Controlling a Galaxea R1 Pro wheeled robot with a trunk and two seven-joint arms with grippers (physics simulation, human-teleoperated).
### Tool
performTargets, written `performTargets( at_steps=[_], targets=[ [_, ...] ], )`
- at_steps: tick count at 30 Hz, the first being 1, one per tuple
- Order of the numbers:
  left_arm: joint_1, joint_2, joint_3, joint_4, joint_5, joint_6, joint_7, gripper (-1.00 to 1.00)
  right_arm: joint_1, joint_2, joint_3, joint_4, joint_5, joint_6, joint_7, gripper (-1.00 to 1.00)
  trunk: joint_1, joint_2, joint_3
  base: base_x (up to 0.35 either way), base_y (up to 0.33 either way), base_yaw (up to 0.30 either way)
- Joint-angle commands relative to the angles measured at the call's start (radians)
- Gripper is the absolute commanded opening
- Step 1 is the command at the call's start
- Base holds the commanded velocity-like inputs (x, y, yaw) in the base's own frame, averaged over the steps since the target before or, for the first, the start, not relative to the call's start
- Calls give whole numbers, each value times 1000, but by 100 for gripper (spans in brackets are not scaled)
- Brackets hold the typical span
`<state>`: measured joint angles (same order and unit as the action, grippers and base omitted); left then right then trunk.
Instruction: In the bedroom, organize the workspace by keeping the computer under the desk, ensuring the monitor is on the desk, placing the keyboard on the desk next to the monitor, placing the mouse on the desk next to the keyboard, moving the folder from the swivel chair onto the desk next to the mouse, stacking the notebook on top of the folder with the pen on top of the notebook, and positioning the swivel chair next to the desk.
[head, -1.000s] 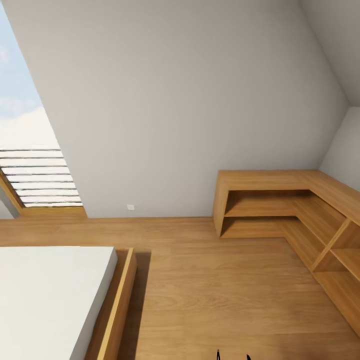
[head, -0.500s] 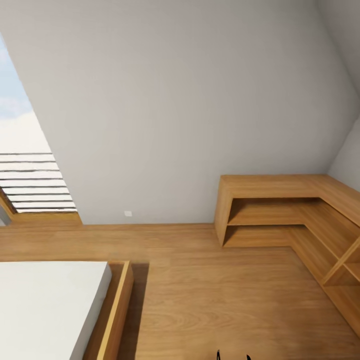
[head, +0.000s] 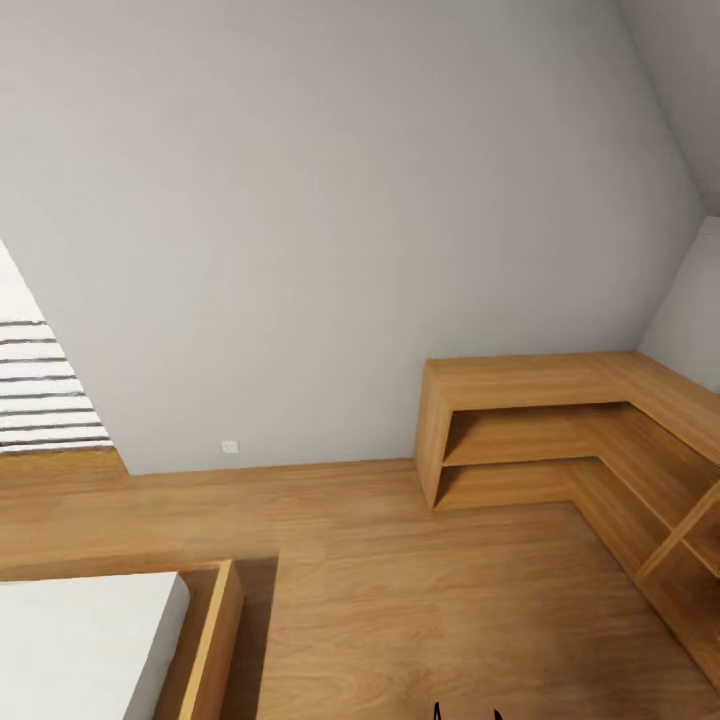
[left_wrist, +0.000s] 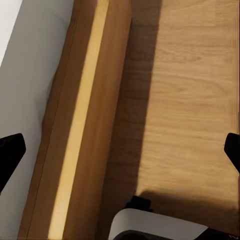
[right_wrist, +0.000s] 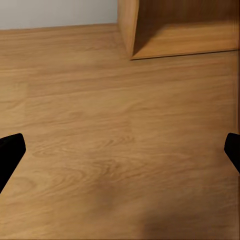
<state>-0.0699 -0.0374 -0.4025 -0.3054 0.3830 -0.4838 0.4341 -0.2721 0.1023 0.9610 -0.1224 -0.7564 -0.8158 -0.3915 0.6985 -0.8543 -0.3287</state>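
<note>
The desk, computer, monitor, keyboard, mouse, folder, notebook, pen and swivel chair are out of view. My left gripper (left_wrist: 120, 152) is open over the wooden floor (left_wrist: 195, 95) beside a bed frame (left_wrist: 85, 120), its black fingertips (left_wrist: 10, 155) wide apart with nothing between them. My right gripper (right_wrist: 120, 150) is open too, above bare wooden floor (right_wrist: 120, 120), and holds nothing. Two small black tips (head: 465, 712) poke up at the bottom edge of the head view.
A low L-shaped wooden shelf unit (head: 540, 385) fills the right corner; its end panel (right_wrist: 127, 25) is well ahead of my right gripper. A bed with a white mattress (head: 80, 640) and wooden frame (head: 215, 640) sits at lower left. A slatted window (head: 40, 390) is at left.
The whole head view has shifted, so the camera moved: window and bed have slid toward the left and bottom edges, and the shelf unit sits slightly lower. Nothing in the room has moved.
</note>
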Motion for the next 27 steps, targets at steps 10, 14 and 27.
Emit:
performTargets(
  at_steps=[10, 14, 27],
  targets=[
    [-1, 1, -9, 0, 5, -4, 8, 100, -1, 0, 8, 0, -1, -1, -9, 100, 1, -1, -1, 333, 0, -251],
    [-1, 1, -9, 0, 5, -4, 8, 100, -1, 1, 8, 0, -1, -1, -9, 100, 1, -1, -1, 333, 0, -255],
    [-1, 1, -9, 0, 5, -4, 8, 100, -1, -1, 8, 1, -1, 0, 39, 100, 1, -1, -1, 333, 0, -258]
  ],
)
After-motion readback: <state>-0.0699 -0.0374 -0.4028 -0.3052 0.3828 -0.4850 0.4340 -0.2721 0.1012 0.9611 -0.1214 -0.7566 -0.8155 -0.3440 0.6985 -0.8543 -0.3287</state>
